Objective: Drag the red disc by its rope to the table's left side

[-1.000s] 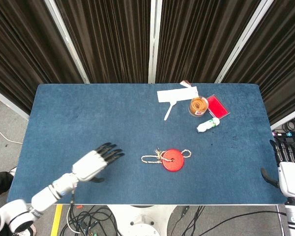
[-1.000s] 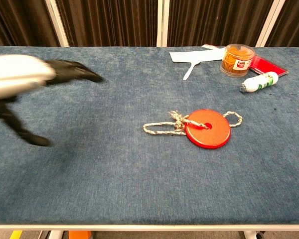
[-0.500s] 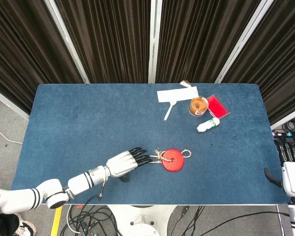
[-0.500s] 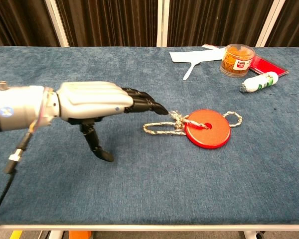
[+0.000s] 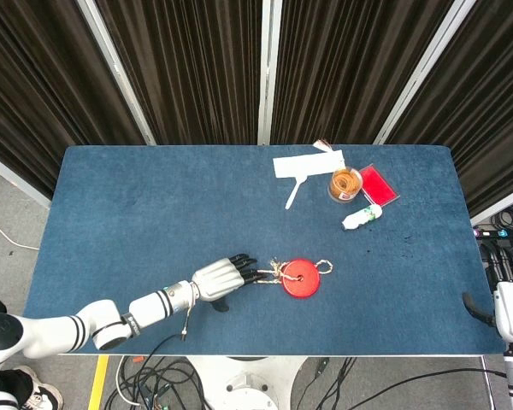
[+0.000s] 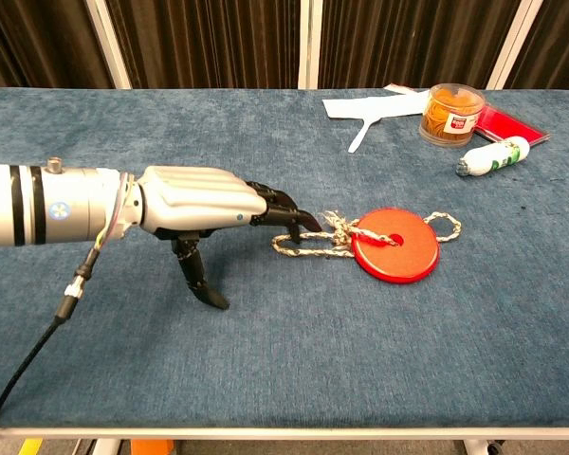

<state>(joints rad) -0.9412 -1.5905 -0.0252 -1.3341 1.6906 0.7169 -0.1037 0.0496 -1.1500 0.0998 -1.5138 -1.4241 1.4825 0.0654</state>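
Red disc point(image 6: 394, 245) on blue table point(image 5: 137, 205), dark curtains point(image 5: 188, 68), left hand point(image 6: 204, 201) spread, empty

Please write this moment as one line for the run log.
left hand: fingers at rope, no grip visible | red disc: table centre | right hand: idle at table edge

right hand point(image 5: 511, 295) cut by frame edge, jar point(image 6: 451, 115) label unreadable

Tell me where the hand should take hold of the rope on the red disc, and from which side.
Grip the long loop of the rope lying flat on the left of the red disc, coming from the left, probably pinching from above. The left hand is already there with its fingertips at that loop; the smaller loop on the far side is harder to reach.
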